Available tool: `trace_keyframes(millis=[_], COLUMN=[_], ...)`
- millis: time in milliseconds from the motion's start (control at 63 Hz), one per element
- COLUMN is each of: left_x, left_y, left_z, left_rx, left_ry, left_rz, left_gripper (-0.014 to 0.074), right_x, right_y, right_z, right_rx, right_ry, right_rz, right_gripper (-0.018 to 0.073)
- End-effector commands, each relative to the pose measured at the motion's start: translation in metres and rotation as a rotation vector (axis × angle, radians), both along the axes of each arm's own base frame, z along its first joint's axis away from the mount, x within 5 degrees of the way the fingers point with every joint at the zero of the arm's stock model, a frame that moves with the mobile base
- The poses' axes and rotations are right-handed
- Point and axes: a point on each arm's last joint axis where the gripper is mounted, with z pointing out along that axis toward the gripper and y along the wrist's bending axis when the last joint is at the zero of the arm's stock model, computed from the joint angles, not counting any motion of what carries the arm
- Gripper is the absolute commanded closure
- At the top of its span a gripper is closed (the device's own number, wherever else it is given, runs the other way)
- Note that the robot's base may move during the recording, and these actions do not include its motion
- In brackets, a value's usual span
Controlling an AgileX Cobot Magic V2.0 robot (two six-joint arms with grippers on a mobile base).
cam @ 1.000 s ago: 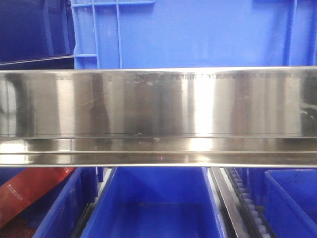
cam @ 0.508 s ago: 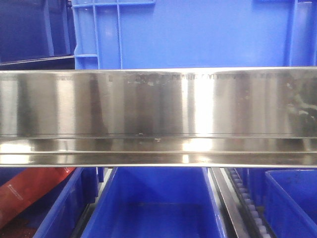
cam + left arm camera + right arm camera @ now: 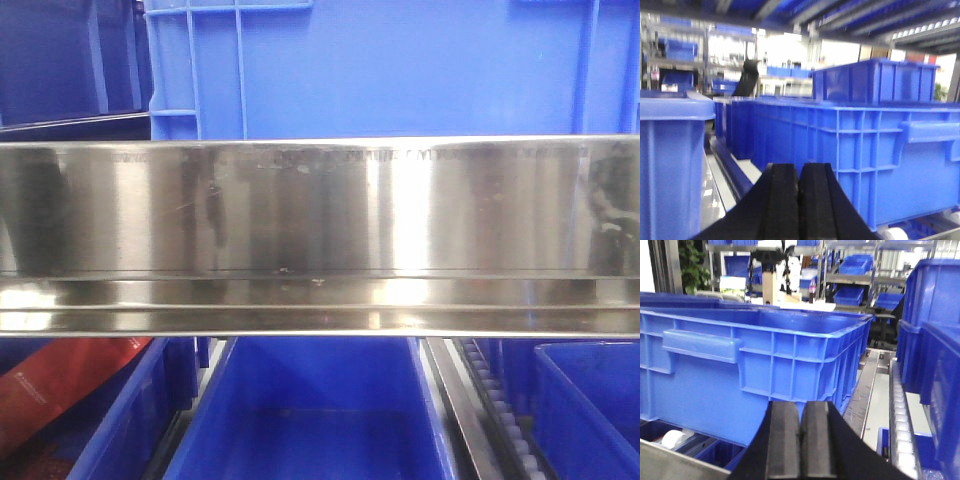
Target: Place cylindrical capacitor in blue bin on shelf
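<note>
No cylindrical capacitor shows in any view. The shelf's shiny steel front rail (image 3: 320, 235) spans the front view, with a big blue bin (image 3: 400, 70) above it and an open blue bin (image 3: 310, 410) below it. My left gripper (image 3: 799, 172) is shut with nothing between its black fingers, facing the side of a large blue bin (image 3: 865, 150) on the shelf. My right gripper (image 3: 800, 412) is also shut and empty, in front of the large blue bin (image 3: 740, 365) with a handle at its left.
Roller tracks (image 3: 900, 405) run along the right of the large bin. Another blue bin (image 3: 670, 160) stands at the left of the left wrist view. More blue bins (image 3: 585, 410) and a red object (image 3: 60, 385) lie below the rail. A taller bin (image 3: 935, 315) stands right.
Only reflections on the steel rail shift slightly; the bins and the view stay the same.
</note>
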Motion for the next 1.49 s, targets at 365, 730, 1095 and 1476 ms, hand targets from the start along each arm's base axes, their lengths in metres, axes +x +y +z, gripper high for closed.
trace_keyframes(millis=[365,730,1095,1476], left_x=[-0.005,-0.005,-0.005,-0.005], left_y=[0.002,0.002,0.002,0.002], left_z=[-0.006,-0.006,-0.006,-0.006], left_rx=[-0.002,-0.002,-0.002,-0.002], left_ry=[0.007,0.007,0.007,0.007], left_rz=[0.001,0.001,0.001,0.001], left_gripper=[0.0707,0.0707,0.0707,0.0707], right_x=[-0.007,0.01,0.036,0.038], right_y=[-0.002,-0.007,-0.009,-0.013], right_z=[-0.002,-0.023,-0.093,-0.103], right_rx=[0.001,-0.238,0.023,0.039], right_ry=[-0.021,-0.137,-0.031,-0.022], right_rz=[0.002,-0.15,-0.371,-0.438], right_gripper=[0.0727,0.0727,0.0727,0.0727])
